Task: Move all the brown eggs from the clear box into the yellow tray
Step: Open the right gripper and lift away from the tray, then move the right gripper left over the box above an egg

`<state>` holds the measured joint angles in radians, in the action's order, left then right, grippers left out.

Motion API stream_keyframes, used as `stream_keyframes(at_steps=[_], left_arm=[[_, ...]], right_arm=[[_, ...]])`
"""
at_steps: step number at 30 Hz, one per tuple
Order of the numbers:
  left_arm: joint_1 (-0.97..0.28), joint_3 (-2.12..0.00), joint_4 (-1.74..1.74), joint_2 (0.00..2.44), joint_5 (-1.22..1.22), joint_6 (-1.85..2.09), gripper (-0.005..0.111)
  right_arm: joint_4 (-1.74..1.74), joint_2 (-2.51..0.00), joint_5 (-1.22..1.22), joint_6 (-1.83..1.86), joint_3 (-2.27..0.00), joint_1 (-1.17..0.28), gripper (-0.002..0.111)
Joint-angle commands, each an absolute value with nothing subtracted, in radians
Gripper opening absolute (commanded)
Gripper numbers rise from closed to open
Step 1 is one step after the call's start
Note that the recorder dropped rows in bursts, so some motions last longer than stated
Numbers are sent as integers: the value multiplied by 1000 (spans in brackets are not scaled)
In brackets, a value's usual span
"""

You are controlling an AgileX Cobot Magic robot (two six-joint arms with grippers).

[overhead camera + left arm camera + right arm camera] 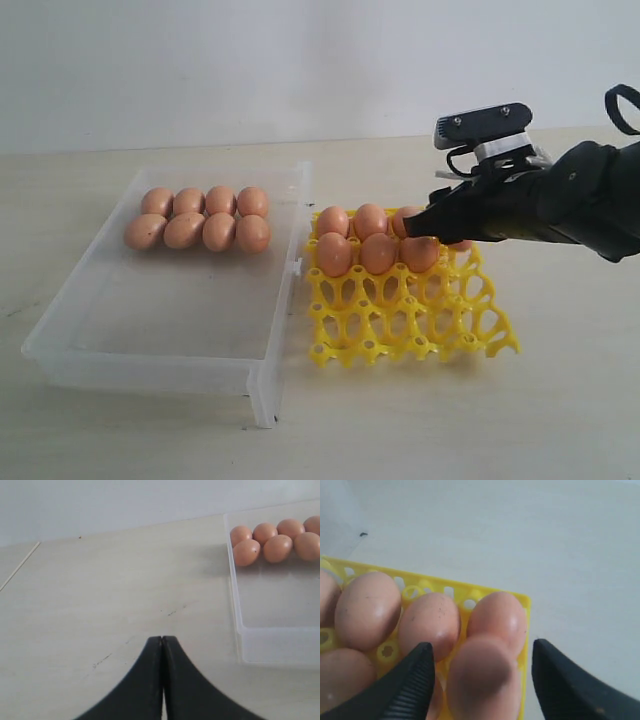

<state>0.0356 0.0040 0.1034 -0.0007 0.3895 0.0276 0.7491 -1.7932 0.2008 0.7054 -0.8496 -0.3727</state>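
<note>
Several brown eggs point(200, 217) lie in two rows at the far end of the clear box point(150, 365). More eggs point(377, 252) fill the two far rows of the yellow tray point(400, 320). My right gripper point(425, 222) hovers over the tray's far right corner and hides the eggs there. In the right wrist view it point(482, 647) is open, and its fingers stand apart on either side of an egg point(482, 680) that rests in the tray. My left gripper point(162, 639) is shut and empty over bare table beside the box point(265, 645); the exterior view does not show it.
The box and the tray stand side by side, with the box's clasp tab point(297, 266) between them. The tray's two near rows point(410, 330) hold nothing. The near half of the box holds no eggs. A pale wall rises behind the table.
</note>
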Motion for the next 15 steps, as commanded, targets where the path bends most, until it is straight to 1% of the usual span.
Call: stream_keyframes(at_steps=[1,8,11,13,15], left_arm=[[30,0,101,0,380,23,0],[30,0,101,0,380,23,0],[30,0,101,0,380,23,0],[30,0,101,0,380,23,0],[30,0,101,0,380,23,0]], right_arm=[[752,-1758,212,707,-856,-365,58],[775,-1745,202,705,-856,-365,58],[785,-1724,168,631,-856,-379,57],[785,-1709,113,603,-873,-405,55],[776,-1707,-19,603,-925,-438,48]])
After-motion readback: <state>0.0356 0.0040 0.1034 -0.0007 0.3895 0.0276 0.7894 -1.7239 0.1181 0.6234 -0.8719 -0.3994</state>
